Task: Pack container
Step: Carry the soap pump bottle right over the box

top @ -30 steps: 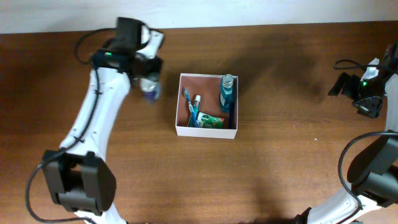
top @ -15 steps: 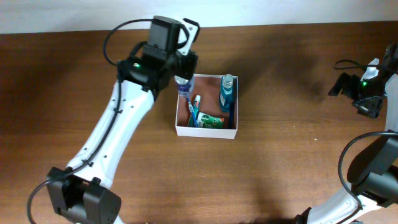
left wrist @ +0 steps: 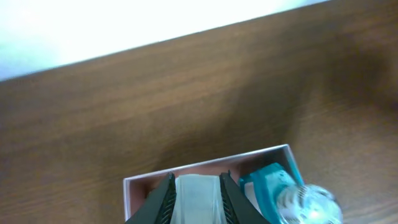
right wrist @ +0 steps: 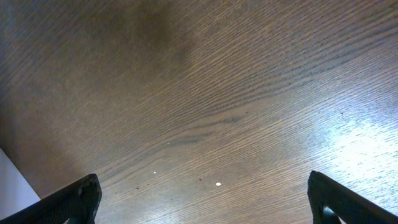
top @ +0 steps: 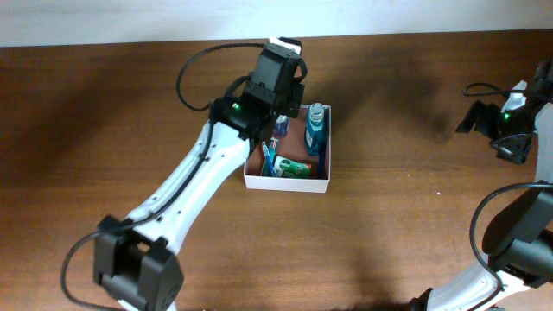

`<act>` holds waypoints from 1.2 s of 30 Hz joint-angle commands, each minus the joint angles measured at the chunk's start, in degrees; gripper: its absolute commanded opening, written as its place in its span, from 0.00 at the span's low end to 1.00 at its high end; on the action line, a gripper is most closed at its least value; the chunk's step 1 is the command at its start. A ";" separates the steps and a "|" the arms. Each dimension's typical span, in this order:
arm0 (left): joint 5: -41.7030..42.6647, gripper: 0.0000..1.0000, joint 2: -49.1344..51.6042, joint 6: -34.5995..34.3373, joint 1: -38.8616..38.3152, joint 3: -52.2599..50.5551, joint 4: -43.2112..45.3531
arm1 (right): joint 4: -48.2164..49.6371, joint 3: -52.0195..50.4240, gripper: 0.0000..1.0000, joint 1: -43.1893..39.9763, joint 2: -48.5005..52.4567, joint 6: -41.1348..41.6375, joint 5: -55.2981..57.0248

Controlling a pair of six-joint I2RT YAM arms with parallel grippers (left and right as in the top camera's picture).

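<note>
My left tool [left wrist: 196, 200] is clamped on one pale bottle [left wrist: 198, 188] over the container [top: 285, 184], which sits mid-surface [top: 389, 242]. Inside are one teal bottle [top: 316, 128], one green tube [top: 294, 168] with print too small to read, and two toothbrushes [top: 266, 157]. My right tool [right wrist: 202, 199] is spread wide apart.

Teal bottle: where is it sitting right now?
Overhead, the teal bottle stands in the container's far right corner, just right of the left gripper, behind the green tube.
</note>
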 commanded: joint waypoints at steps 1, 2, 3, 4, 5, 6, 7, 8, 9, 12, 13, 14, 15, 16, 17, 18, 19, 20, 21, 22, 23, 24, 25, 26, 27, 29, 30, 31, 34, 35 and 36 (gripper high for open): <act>-1.57 0.00 2.32 -3.80 0.15 0.17 2.82 | 0.15 -0.17 0.99 0.26 -0.31 0.42 0.15; -1.42 0.01 2.97 -4.42 0.02 0.17 3.37 | 0.15 -0.17 0.99 0.26 -0.31 0.42 0.15; -1.11 0.00 3.54 -4.87 -0.11 0.17 3.76 | 0.15 -0.17 0.99 0.26 -0.31 0.42 0.15; -1.01 0.01 3.82 -5.07 -0.28 0.17 3.93 | 0.15 -0.17 0.99 0.26 -0.31 0.42 0.15; -1.05 0.01 4.13 -5.07 -0.50 0.17 3.98 | 0.15 -0.17 0.99 0.26 -0.31 0.42 0.15; -1.20 0.00 4.48 -5.07 -0.72 0.17 4.02 | 0.15 -0.17 0.99 0.26 -0.31 0.42 0.15; -1.25 0.01 4.70 -5.07 -0.96 0.17 4.02 | 0.15 -0.17 0.99 0.26 -0.31 0.42 0.13; -1.22 0.01 5.03 -5.07 -1.11 0.17 4.02 | 0.15 -0.17 0.99 0.24 -0.31 0.42 0.15; -1.22 0.00 5.31 -5.07 -1.25 0.17 4.02 | 0.15 -0.17 0.99 0.26 -0.31 0.42 0.15; -1.18 0.00 6.62 -5.55 -1.73 0.17 4.20 | 0.15 -0.17 0.99 0.24 -0.31 0.42 0.15; -1.20 0.00 7.43 -6.14 -1.99 0.17 4.31 | 0.15 -0.17 0.99 0.26 -0.31 0.42 0.13; -1.18 0.01 7.67 -6.14 -2.12 0.17 4.42 | 0.15 -0.17 0.99 0.26 -0.31 0.42 0.15; -1.20 0.01 8.13 -6.12 -2.23 0.17 4.61 | 0.15 -0.17 0.99 0.26 -0.31 0.42 0.15; -1.20 0.00 8.39 -6.12 -2.34 0.17 4.79 | 0.15 -0.17 0.99 0.24 -0.31 0.42 0.15; -1.20 0.00 8.63 -6.12 -2.34 0.17 4.87 | 0.15 -0.17 0.99 0.26 -0.31 0.42 0.15; -1.18 0.00 8.79 -6.12 -2.34 0.17 5.01 | 0.15 -0.17 0.99 0.26 -0.31 0.42 0.13; -1.20 0.00 8.87 -6.12 -2.34 0.17 5.07 | 0.15 -0.17 0.99 0.26 -0.31 0.42 0.13; -1.20 0.01 8.94 -6.12 -2.34 0.17 5.16 | 0.15 -0.17 0.99 0.24 -0.31 0.42 0.15; -1.18 0.01 9.07 -6.12 -2.34 0.17 5.18 | 0.15 -0.17 0.99 0.24 -0.31 0.42 0.13; -1.18 0.02 9.14 -6.12 -2.34 0.17 5.14 | 0.15 -0.17 0.99 0.26 -0.31 0.42 0.15; -1.16 0.05 9.16 -6.12 -2.34 0.17 5.01 | 0.15 -0.17 0.99 0.26 -0.31 0.42 0.15; -1.16 0.09 9.31 -6.12 -2.34 0.17 4.90 | 0.15 -0.17 0.99 0.24 -0.31 0.42 0.15; -1.18 0.14 9.46 -6.12 -2.34 0.17 4.81 | 0.15 -0.17 0.99 0.24 -0.31 0.42 0.15; -1.16 0.17 9.55 -6.12 -2.40 0.17 4.76 | 0.15 -0.17 0.99 0.26 -0.31 0.42 0.15; -1.18 0.23 9.88 -6.12 -2.51 0.17 4.76 | 0.15 -0.17 0.99 0.26 -0.31 0.42 0.15; -1.18 0.30 10.23 -6.12 -2.62 0.17 4.87 | 0.15 -0.17 0.99 0.26 -0.31 0.42 0.15; -1.20 0.34 10.40 -6.12 -2.71 0.17 4.85 | 0.15 -0.17 0.99 0.26 -0.31 0.42 0.13; -1.20 0.38 10.43 -6.12 -2.71 0.17 4.85 | 0.15 -0.17 0.99 0.26 -0.31 0.42 0.13; -1.22 0.49 10.40 -6.10 -2.71 0.17 5.51 | 0.15 -0.17 0.99 0.24 -0.31 0.42 0.13; -1.22 0.52 10.40 -6.08 -2.71 0.17 5.88 | 0.15 -0.17 0.99 0.26 -0.31 0.42 0.15; -1.25 0.54 10.40 -6.05 -2.71 0.20 6.14 | 0.15 -0.17 0.99 0.26 -0.31 0.42 0.13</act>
